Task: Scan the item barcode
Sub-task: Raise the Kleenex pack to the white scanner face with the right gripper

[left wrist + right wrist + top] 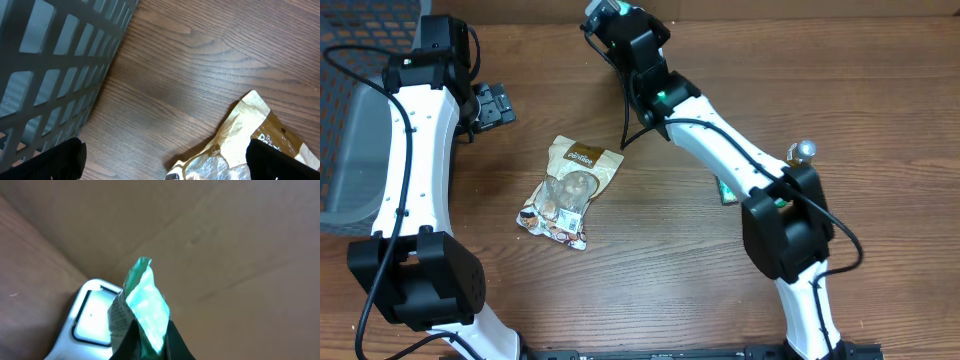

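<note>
In right pincer (148, 349), crinkly packet (146, 300) (green)

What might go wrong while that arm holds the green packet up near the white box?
The right jaws pinch the green packet only by its lower edge; thin as it is, it might slip or fold. It also stands edge-on to the white box, likely the scanner, so its barcode may not face it.
</note>
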